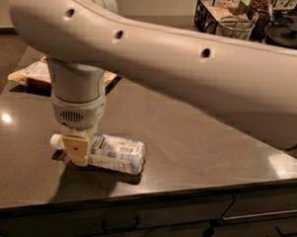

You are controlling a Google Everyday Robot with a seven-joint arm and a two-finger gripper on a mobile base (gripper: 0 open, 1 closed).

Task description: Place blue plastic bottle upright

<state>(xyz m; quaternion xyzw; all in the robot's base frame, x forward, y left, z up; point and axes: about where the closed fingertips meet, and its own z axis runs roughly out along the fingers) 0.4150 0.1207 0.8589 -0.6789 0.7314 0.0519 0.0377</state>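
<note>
Camera view. My gripper (77, 149) sits low at lower left of frame, down over neck end of blue plastic bottle (118, 154). Bottle lies on side on dark counter (197, 137), white cap (55, 140) pointing left, base pointing right. Whether gripper is clamped on it or loose: cannot tell.

Judgement: position near cap suits swinging base down to stand it.

Flat packet (29, 75) upper left and wire basket (212, 17) upper right, both well apart from bottle. My arm (200, 58) crosses upper frame. Nothing beside bottle obstructs.

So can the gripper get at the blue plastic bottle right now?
Probably yes: the gripper sits at the cap end of the blue plastic bottle, which lies on its side, with nothing between them.
</note>
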